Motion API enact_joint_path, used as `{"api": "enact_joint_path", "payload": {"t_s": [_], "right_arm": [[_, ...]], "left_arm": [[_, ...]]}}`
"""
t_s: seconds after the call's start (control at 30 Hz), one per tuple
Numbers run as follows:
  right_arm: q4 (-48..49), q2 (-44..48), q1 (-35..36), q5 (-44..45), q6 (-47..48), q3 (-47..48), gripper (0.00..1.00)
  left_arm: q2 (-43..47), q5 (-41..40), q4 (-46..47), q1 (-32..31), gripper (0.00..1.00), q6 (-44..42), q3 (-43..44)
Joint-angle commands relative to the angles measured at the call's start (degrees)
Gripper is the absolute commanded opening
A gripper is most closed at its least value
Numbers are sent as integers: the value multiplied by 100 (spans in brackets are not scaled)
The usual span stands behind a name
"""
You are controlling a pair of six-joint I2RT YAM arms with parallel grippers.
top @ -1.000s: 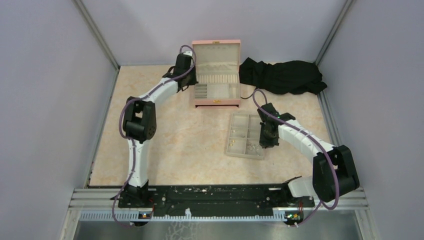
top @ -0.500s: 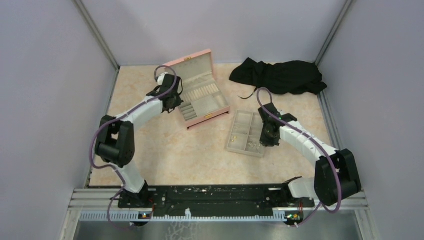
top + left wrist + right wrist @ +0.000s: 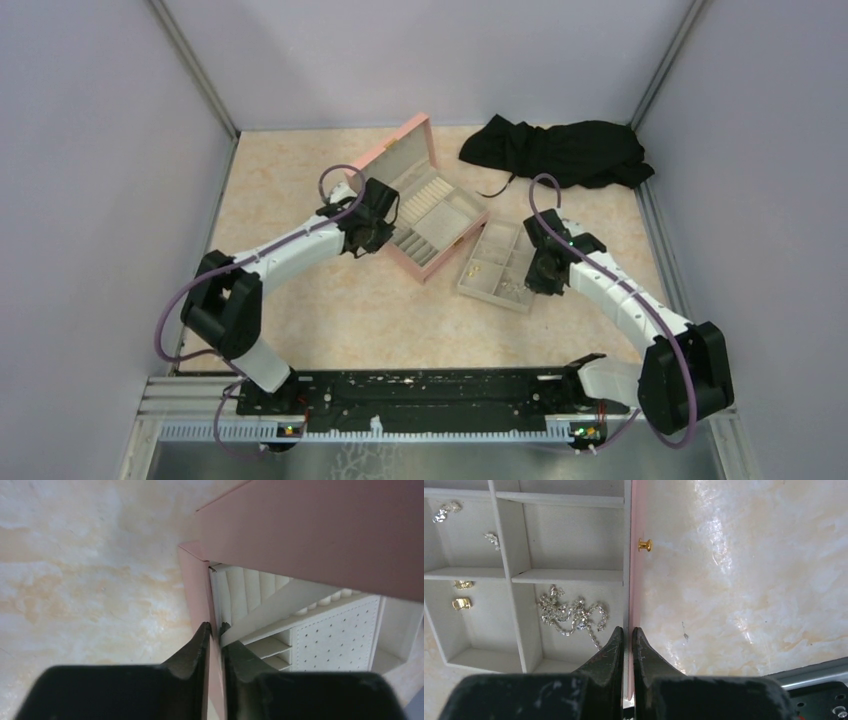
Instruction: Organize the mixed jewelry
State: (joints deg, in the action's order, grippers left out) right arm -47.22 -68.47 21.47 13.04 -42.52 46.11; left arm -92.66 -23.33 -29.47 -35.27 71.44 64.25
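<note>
The mixed jewelry lies in the beige tray (image 3: 509,577): a silver chain (image 3: 571,615), two small gold pieces (image 3: 461,602) and small silver pieces (image 3: 443,512). My right gripper (image 3: 628,630) is shut on the tray's pink-faced side wall (image 3: 629,570), just below its gold knob (image 3: 644,544). In the top view the tray (image 3: 468,285) sits right of centre with the right gripper (image 3: 534,282) at its right edge. The open pink box (image 3: 432,262) lies at an angle beside it. My left gripper (image 3: 214,627) pinches the box's left side wall (image 3: 192,580), one finger inside and one outside.
A black cloth (image 3: 560,150) is heaped at the back right. The box's raised lid (image 3: 400,150) leans toward the back left. Grey walls enclose the marbled tabletop (image 3: 330,300) on three sides.
The left arm has dragged the pink box from the back toward the centre and turned it slantwise. The right gripper and tray have rotated slightly.
</note>
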Motion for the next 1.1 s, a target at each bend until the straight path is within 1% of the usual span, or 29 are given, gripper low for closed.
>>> {"api": "enact_joint_path", "payload": {"t_s": [0.0, 0.1, 0.27, 0.47, 0.73, 0.9, 1.07], "right_arm": [[-93, 408, -41, 196, -96, 56, 0], [-199, 649, -47, 293, -62, 16, 0], [-281, 965, -49, 407, -117, -148, 0], [-7, 1301, -47, 238, -110, -329, 0], [270, 1667, -39, 21, -115, -649, 0], [490, 1681, -7, -121, -183, -778, 0], [710, 1631, 15, -133, -257, -823, 0]], "left_arm": [[-467, 961, -898, -279, 23, 436, 492], [-370, 896, -1110, -279, 36, 175, 678], [109, 1209, -897, -280, 47, -252, 496], [577, 1590, -969, -279, 51, -734, 348], [1360, 2025, -1078, -289, 52, -1693, 259], [1963, 2095, -945, -288, 52, -2282, 383], [2180, 1932, -930, -279, 53, -2723, 836]]}}
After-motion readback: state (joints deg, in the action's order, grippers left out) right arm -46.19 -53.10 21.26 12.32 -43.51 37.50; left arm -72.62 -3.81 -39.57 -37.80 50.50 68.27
